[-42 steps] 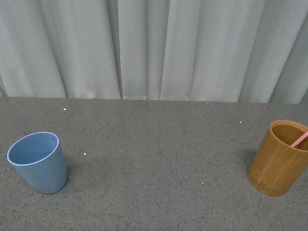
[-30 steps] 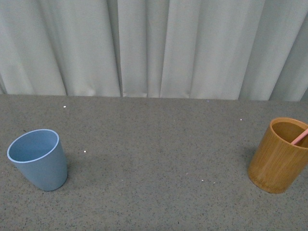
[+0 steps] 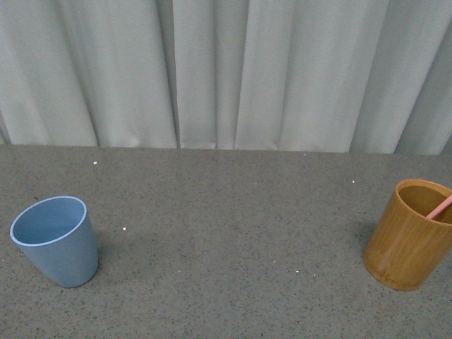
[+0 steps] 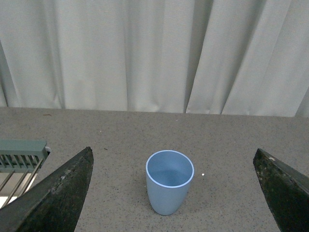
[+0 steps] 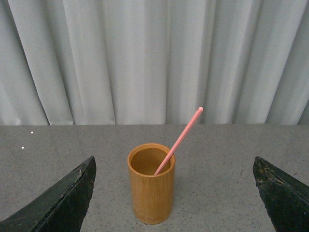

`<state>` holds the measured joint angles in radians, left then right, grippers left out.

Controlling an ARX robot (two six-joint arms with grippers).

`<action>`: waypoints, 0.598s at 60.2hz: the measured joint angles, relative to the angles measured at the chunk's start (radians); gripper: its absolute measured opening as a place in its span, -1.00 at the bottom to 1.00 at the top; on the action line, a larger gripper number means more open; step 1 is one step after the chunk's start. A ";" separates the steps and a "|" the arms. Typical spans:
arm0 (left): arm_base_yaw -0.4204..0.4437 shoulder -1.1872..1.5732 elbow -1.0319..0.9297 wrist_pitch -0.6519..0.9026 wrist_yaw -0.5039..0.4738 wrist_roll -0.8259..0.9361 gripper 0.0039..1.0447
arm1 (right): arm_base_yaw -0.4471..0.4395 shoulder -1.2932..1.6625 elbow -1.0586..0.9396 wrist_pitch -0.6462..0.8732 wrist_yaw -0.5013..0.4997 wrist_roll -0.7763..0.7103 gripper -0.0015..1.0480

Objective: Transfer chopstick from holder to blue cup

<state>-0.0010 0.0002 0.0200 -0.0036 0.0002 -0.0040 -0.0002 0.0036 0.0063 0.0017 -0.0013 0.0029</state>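
Note:
The blue cup (image 3: pixel 56 240) stands empty at the left of the grey table; the left wrist view shows it (image 4: pixel 169 181) upright between the wide-apart fingers of my open left gripper (image 4: pixel 174 193), some way ahead. The orange-brown holder (image 3: pixel 412 233) stands at the right edge of the front view, with the pink chopstick (image 3: pixel 439 207) leaning in it. In the right wrist view the holder (image 5: pixel 151 183) is centred ahead of my open right gripper (image 5: pixel 174 193), and the chopstick (image 5: pixel 179 140) leans out over its rim. Neither gripper shows in the front view.
A grey speckled table (image 3: pixel 226 226) runs to a white pleated curtain (image 3: pixel 226 70) at the back. A pale green slatted rack (image 4: pixel 21 154) shows at the edge of the left wrist view.
The front view has shifted slightly up and down; cup, holder and chopstick keep their places on the table.

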 joint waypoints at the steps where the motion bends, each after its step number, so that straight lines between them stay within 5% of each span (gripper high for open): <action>1: 0.000 0.000 0.000 0.000 0.000 0.000 0.88 | 0.000 0.000 0.000 0.000 0.000 0.000 0.81; 36: 0.000 0.000 0.000 0.000 0.000 0.000 0.88 | 0.000 0.000 0.000 0.000 0.000 0.000 0.81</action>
<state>-0.0010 0.0002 0.0200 -0.0036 0.0002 -0.0040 -0.0002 0.0036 0.0063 0.0017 -0.0017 0.0029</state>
